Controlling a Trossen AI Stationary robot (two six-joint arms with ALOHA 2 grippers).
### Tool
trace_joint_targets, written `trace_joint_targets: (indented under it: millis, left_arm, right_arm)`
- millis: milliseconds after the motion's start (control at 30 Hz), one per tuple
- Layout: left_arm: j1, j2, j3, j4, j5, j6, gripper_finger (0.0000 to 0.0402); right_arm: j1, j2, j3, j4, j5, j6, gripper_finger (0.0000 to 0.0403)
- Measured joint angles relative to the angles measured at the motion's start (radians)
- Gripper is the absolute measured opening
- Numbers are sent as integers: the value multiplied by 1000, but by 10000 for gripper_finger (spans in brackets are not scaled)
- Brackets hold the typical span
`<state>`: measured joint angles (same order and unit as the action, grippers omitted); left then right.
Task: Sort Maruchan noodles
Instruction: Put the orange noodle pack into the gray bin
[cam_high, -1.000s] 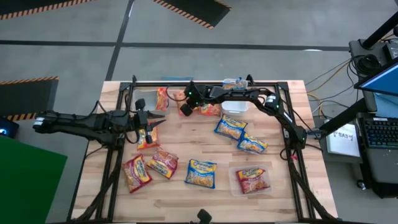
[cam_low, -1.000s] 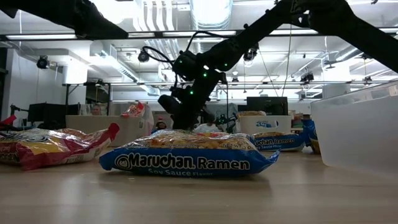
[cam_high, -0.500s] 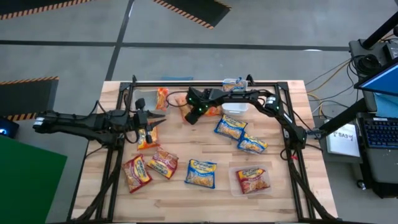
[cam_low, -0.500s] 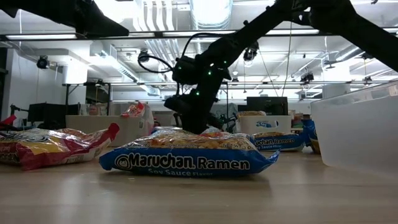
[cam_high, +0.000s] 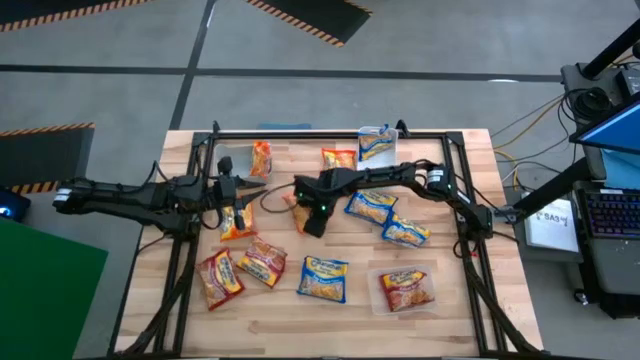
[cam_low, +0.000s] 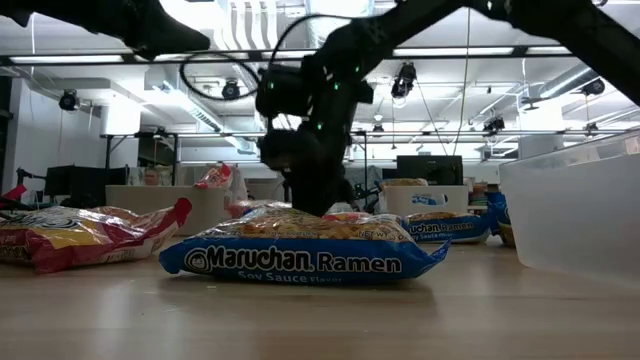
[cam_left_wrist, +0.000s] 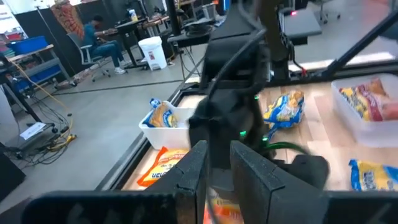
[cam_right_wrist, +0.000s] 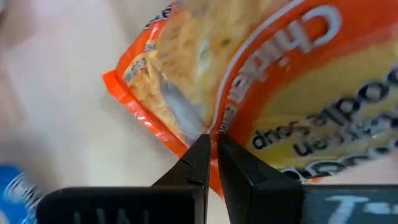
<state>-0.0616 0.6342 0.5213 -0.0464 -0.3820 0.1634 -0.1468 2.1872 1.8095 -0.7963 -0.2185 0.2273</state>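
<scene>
Maruchan noodles packets lie scattered over the wooden table (cam_high: 470, 310). My right gripper (cam_high: 305, 206) hangs over the table's middle, shut on the edge of an orange packet (cam_high: 296, 213); the right wrist view shows its fingertips (cam_right_wrist: 213, 146) pinching that packet (cam_right_wrist: 280, 93). At the left, my left gripper (cam_high: 238, 203) hangs part open and empty above another orange packet (cam_high: 237, 226), which shows below its fingers (cam_left_wrist: 221, 208). Blue packets (cam_high: 370, 207) (cam_high: 405, 231) (cam_high: 322, 278) and red ones (cam_high: 220, 278) (cam_high: 262, 263) lie toward the front. Two orange packets (cam_high: 260, 157) (cam_high: 338, 158) rest at the back.
A clear container (cam_high: 377, 132) at the back edge holds a blue packet. Another container (cam_high: 380, 300) at the front right holds a red packet. A black frame (cam_high: 470, 250) rims the table. A person sits at a desk in the room beyond (cam_left_wrist: 99, 37).
My right gripper has carried its orange packet from the back of the table forward to the middle. The back container now shows uncovered. The left arm has not moved.
</scene>
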Motion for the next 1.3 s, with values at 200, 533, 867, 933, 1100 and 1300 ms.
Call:
trace_joint_targets:
  millis: [200,533,867,933,1100,1300]
  left_arm:
    - [0,9,0,-1,0,-127,52]
    - [-3,166,-1,3,8,-354,52]
    - [-3,366,44,11,137,-520,52]
    - [-3,405,70,13,138,-530,52]
    - [-3,510,142,4,138,-534,52]
    - [-3,601,209,-63,138,-541,62]
  right_arm:
    - [54,-136,-36,25,12,-65,22]
    - [124,-436,-388,328,20,-205,22]
    - [120,-749,-813,737,108,-203,22]
    - [118,-810,-868,782,131,-211,22]
    - [100,-942,-981,863,142,-228,22]
    - [78,-1078,-1037,860,141,-256,22]
